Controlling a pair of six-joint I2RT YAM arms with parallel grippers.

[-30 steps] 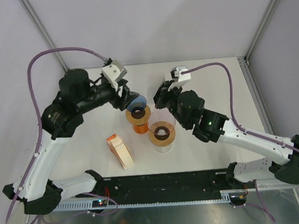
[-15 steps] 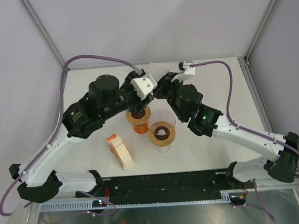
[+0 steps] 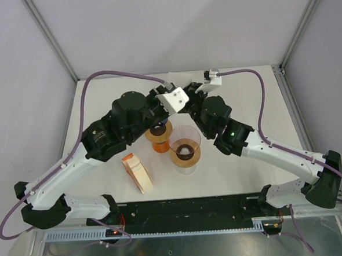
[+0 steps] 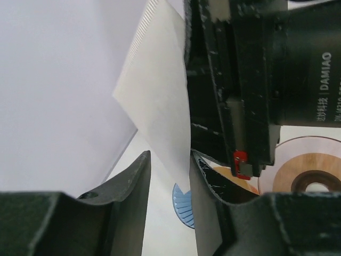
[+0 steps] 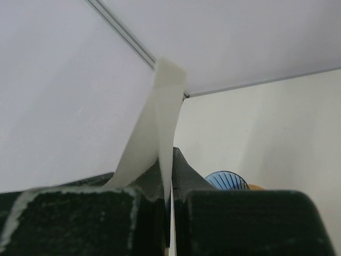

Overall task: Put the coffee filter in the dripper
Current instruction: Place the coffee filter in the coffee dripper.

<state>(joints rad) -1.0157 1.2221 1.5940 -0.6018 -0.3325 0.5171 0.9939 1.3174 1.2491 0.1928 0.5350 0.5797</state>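
The white paper coffee filter [image 5: 160, 114] stands upright, pinched at its lower edge by my right gripper [image 5: 171, 160], which is shut on it. In the top view the filter [image 3: 181, 77] is held above the table's far middle. My left gripper [image 4: 169, 157] has come up against it: its two fingers stand apart with the filter [image 4: 160, 90] between them, resting against the right-hand finger. The blue ribbed dripper [image 4: 184, 205] sits below, on an orange stand [image 3: 160, 139], and my left arm mostly hides it in the top view.
A clear glass cup with an orange ring [image 3: 185, 150] stands just right of the orange stand. An orange-and-white filter holder [image 3: 137, 172] lies nearer the front. Grey walls and a metal frame post [image 5: 122, 32] close the back.
My left arm swung right, from over the dripper to the filter, and its jaws narrowed around the paper. The right arm shifted slightly up and left at first, then kept still, holding the filter.
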